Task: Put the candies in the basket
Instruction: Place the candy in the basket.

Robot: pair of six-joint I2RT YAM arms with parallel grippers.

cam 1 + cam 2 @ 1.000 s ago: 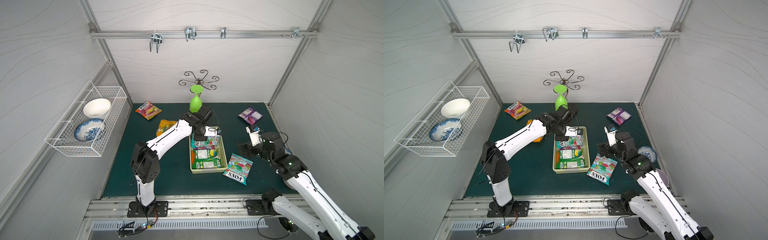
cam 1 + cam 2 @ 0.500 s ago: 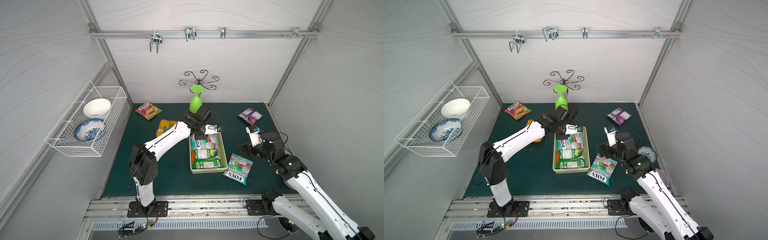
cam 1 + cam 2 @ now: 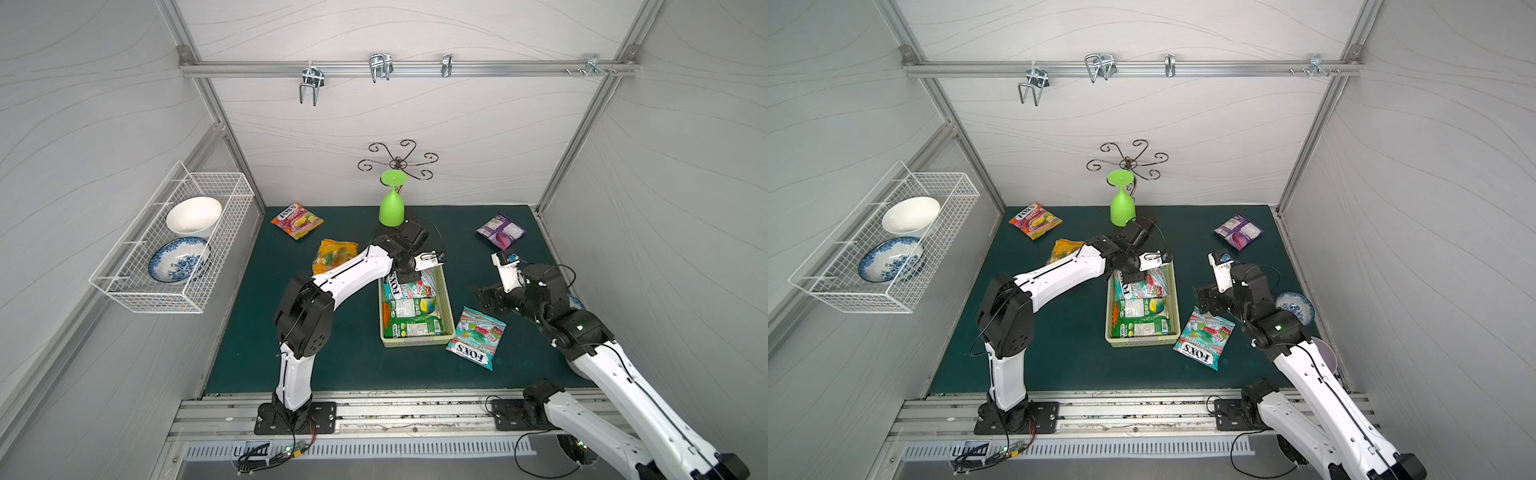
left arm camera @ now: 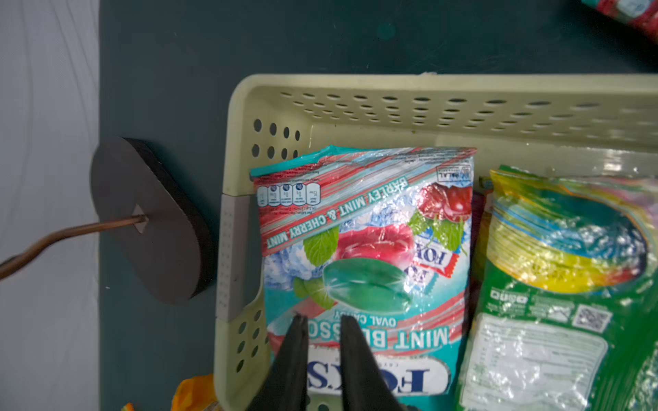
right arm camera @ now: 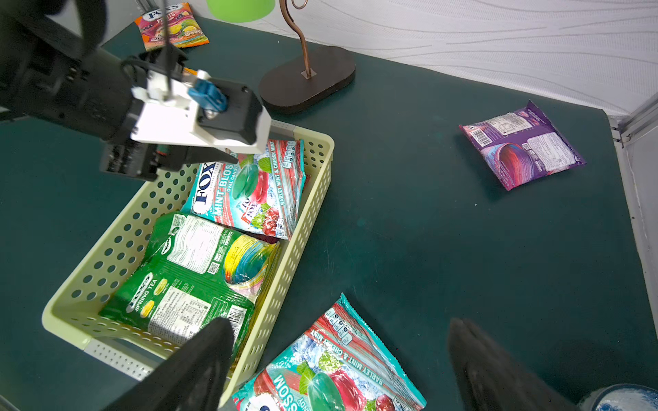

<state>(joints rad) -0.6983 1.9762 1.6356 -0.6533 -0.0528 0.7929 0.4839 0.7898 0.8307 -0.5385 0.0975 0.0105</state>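
The pale yellow-green basket (image 3: 415, 341) holds a teal FOX'S bag (image 4: 363, 249) at its far end and a green bag (image 3: 411, 320) nearer. My left gripper (image 4: 322, 318) hovers over that teal bag, its jaws almost together with nothing between them. A second teal bag (image 5: 327, 363) lies on the mat right of the basket, and my right gripper (image 5: 336, 325) stands wide open above it. Loose candies on the mat are a purple bag (image 3: 500, 232) at the back right, a pink-orange FOX'S bag (image 3: 297, 220) at the back left, and an orange bag (image 3: 334, 255) partly hidden by my left arm.
A green upturned glass (image 3: 391, 208) hangs on a metal stand whose dark base (image 5: 306, 83) sits just behind the basket. A white wire rack (image 3: 124, 286) with two bowls hangs on the left wall. A blue-patterned dish (image 3: 1295, 307) lies by my right arm.
My left gripper held the teal bag over the basket's far end, opened and dropped it in, then drew its jaws together again. The right arm has not moved.
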